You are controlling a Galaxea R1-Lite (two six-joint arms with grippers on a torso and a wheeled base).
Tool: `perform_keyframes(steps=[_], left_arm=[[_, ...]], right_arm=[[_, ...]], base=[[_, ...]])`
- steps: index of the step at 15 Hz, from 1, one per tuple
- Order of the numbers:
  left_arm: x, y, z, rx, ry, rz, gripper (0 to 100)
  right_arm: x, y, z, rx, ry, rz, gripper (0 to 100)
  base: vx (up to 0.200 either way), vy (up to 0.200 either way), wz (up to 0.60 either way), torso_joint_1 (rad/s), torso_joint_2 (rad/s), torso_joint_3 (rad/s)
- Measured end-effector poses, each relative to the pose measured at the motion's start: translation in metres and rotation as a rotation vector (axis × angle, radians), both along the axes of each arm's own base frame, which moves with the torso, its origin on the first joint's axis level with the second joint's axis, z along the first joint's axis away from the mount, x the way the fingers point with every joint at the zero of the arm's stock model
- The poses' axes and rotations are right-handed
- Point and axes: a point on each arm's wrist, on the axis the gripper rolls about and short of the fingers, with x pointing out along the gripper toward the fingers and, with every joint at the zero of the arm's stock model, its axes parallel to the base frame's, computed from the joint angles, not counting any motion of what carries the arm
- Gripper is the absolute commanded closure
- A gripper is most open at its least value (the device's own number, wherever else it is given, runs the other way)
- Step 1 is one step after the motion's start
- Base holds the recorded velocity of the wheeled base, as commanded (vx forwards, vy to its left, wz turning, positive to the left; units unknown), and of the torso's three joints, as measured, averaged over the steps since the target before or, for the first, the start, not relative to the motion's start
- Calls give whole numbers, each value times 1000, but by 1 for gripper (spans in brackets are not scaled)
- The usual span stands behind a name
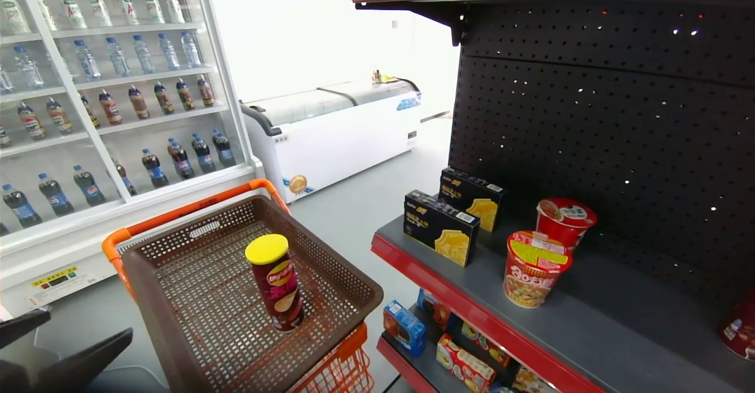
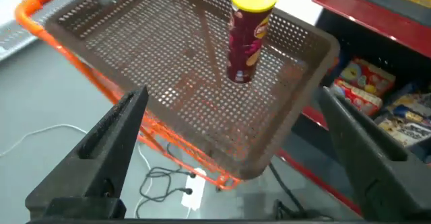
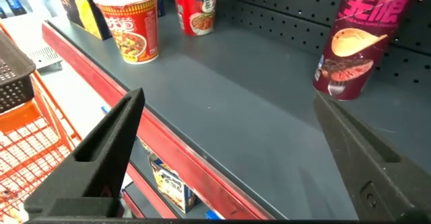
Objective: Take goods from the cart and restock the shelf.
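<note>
A maroon chips can [image 1: 275,282] with a yellow lid stands upright in the brown mesh basket [image 1: 177,275] of the orange cart. My left gripper [image 1: 88,324] sits open at the cart's near-left corner, short of the can [image 2: 246,34], with nothing between its fingers [image 2: 116,143]. My right gripper [image 3: 236,157] is open over the grey shelf board [image 3: 236,109], holding nothing. A second chips can [image 3: 351,42] stands upright on that board near the pegboard back, apart from the fingers [image 3: 101,160]. Its lower part shows at the shelf's right end [image 1: 740,328].
Two black snack boxes [image 1: 439,226] and two red noodle cups [image 1: 534,268] stand on the shelf's left half. Packaged goods [image 1: 466,363] fill the lower shelf. A bottle fridge [image 1: 106,98] and a chest freezer [image 1: 336,133] stand behind the cart. Cables [image 2: 168,183] lie on the floor.
</note>
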Motion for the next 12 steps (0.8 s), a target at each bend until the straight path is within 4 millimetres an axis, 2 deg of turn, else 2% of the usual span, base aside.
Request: perform_keyframes(steps=[3, 5, 8, 12], left_arm=[[48, 11, -6, -22, 95, -62, 0], [72, 19, -14, -47, 150, -114, 0], [98, 30, -32, -33, 198, -179, 0], [124, 39, -54, 85, 188, -257, 0]], right_arm=[[0, 0, 0, 0, 0, 0, 0], [0, 0, 0, 0, 0, 0, 0], [0, 0, 0, 0, 0, 0, 0], [0, 0, 0, 0, 0, 0, 0]], base=[[0, 0, 0, 0, 0, 0], [0, 0, 0, 0, 0, 0], [0, 0, 0, 0, 0, 0], [0, 0, 0, 0, 0, 0]])
